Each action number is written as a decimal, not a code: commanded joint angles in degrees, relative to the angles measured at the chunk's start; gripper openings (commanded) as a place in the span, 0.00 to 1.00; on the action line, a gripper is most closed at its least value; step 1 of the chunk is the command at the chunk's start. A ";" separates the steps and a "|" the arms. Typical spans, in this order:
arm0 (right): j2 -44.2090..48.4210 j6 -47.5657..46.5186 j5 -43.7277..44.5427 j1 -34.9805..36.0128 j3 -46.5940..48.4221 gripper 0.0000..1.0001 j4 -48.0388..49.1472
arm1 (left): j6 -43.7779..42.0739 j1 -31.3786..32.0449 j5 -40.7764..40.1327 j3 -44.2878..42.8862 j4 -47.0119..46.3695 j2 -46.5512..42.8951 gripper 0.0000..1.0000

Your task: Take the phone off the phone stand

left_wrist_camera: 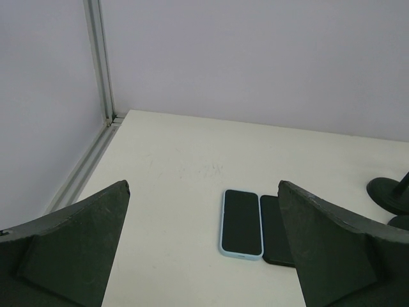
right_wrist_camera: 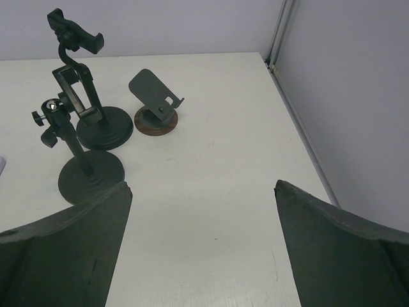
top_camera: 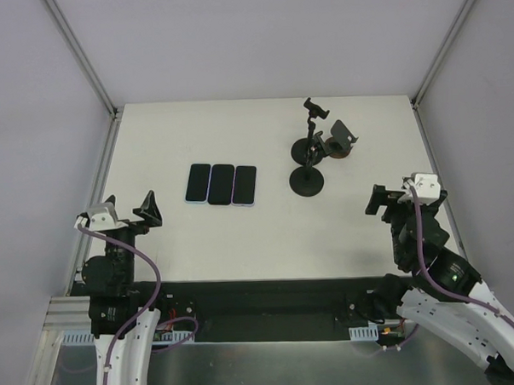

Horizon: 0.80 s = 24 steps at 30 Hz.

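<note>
Three phones lie flat side by side on the table: a light-blue one (top_camera: 198, 182), a black one (top_camera: 221, 184) and a lilac one (top_camera: 245, 185). The light-blue phone (left_wrist_camera: 242, 222) and the black one (left_wrist_camera: 276, 238) show in the left wrist view. Three stands are at the back right, none holding a phone: a tall clamp stand (top_camera: 315, 113), a ball-head stand (top_camera: 307, 181) and a small tilted plate stand (top_camera: 342, 138). They also show in the right wrist view: the clamp stand (right_wrist_camera: 77, 39), the ball-head stand (right_wrist_camera: 89, 174) and the plate stand (right_wrist_camera: 153, 96). My left gripper (top_camera: 130, 212) and right gripper (top_camera: 392, 200) are open and empty.
Metal frame rails (top_camera: 98, 178) run along the table's left and right edges, with white walls around. Both arm bases sit at the near edge.
</note>
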<state>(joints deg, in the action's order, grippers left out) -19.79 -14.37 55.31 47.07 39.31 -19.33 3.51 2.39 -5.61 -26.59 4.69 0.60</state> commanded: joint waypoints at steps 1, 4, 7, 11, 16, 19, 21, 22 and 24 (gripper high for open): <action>-1.48 -1.10 1.73 0.04 -0.11 0.96 3.34 | 0.18 -1.07 2.26 0.13 -3.81 -4.12 0.99; -1.83 -1.19 1.91 0.04 -0.11 0.96 3.34 | 0.53 -1.51 3.41 -0.13 -3.90 -2.72 0.99; -1.92 -1.27 1.82 -0.13 -0.11 0.96 3.42 | 0.54 -1.69 4.37 -0.22 -3.98 -2.27 0.99; -2.09 -1.62 1.82 -0.14 0.15 0.96 3.42 | 0.36 -1.69 5.17 -0.13 -4.51 -1.92 0.99; -2.01 -1.36 1.03 -0.31 -0.20 0.96 3.51 | 1.06 -1.87 5.43 -0.39 -4.42 -1.04 0.99; -2.53 -2.41 1.46 -0.31 0.59 0.96 3.43 | 0.54 -1.95 4.82 -0.31 -4.42 -1.30 0.99; -2.36 -2.16 1.65 -0.31 0.59 0.96 3.16 | 0.62 -2.04 4.11 -0.39 -4.25 -1.04 0.99; -2.01 -1.72 1.38 -0.40 0.33 0.96 3.16 | 0.71 -2.04 4.72 -0.48 -4.07 -1.04 0.99; -1.83 -0.75 0.59 -0.31 -0.37 0.96 3.51 | 1.06 -2.04 5.51 -0.39 -4.16 -1.04 0.99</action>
<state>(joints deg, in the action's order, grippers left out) -21.69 -15.53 55.88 46.96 38.81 -18.61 3.60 0.99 -1.48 -26.41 3.62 0.58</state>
